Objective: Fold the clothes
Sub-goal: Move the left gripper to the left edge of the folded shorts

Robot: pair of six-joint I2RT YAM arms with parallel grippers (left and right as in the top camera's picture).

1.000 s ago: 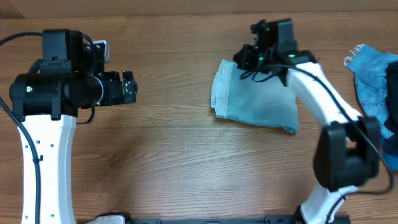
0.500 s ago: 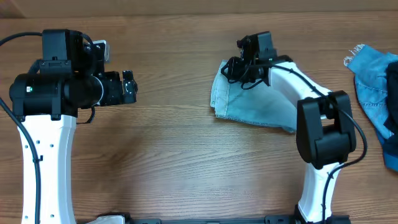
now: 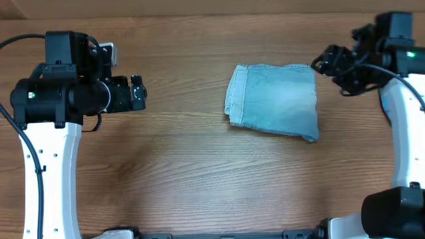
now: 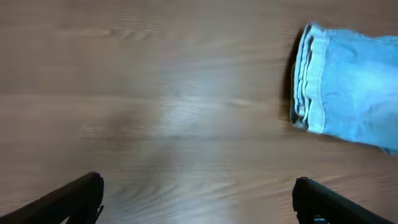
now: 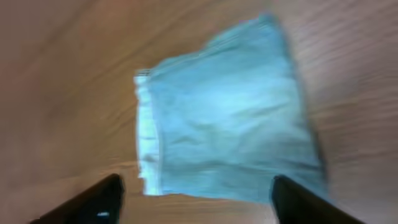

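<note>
At the left of the desk, the left arm hangs high over the wood, its jaws spread wide and holding nothing, well apart from the work. Right of centre lie the pale blue jeans, folded into a compact, roughly square packet flat on the desk. The layered edges are stacked along its left side, and its lower right corner is slightly uneven. Just beyond the packet's upper right corner, the right arm is poised above the desk, its jaws likewise wide and empty, touching no cloth. We judge this garment's folding essentially done, with at most a little squaring of the edges left. Another blue denim garment lies at the far right edge of the desk, mostly hidden now by the right arm.
</note>
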